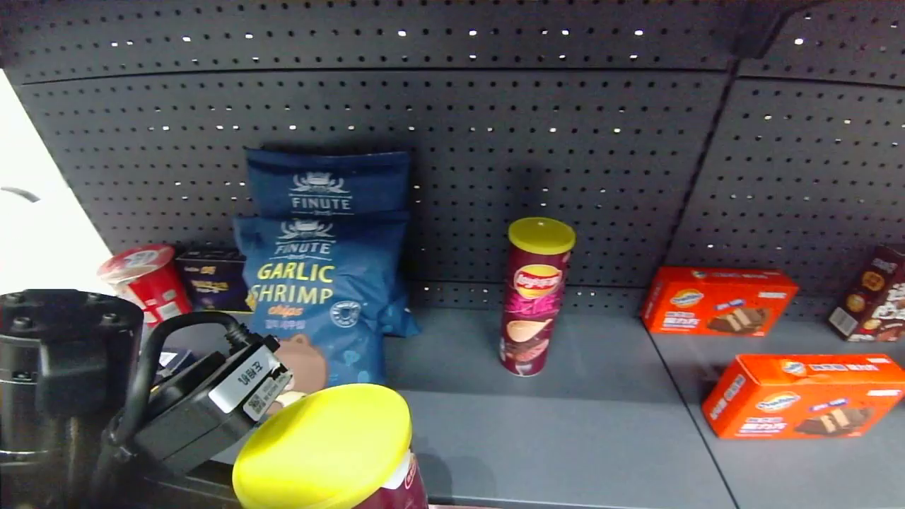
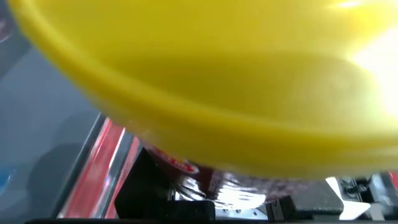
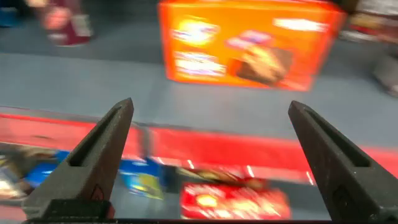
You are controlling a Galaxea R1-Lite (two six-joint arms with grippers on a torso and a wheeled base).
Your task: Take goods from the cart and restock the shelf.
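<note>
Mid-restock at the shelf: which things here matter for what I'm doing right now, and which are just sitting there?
Job in hand:
held canister, yellow lid, at the left arm
matching standing canister
shelf
right gripper, fingers open

Just lying about:
blue chip bags
orange boxes
red cup

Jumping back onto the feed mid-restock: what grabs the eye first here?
The yellow-lidded chip can looms closest, off the front edge of the shelf beside the left arm, with a matching can upright mid-shelf. Blue shrimp chip bags stand against the pegboard to its left. The right end effector hangs open before an orange box.
</note>
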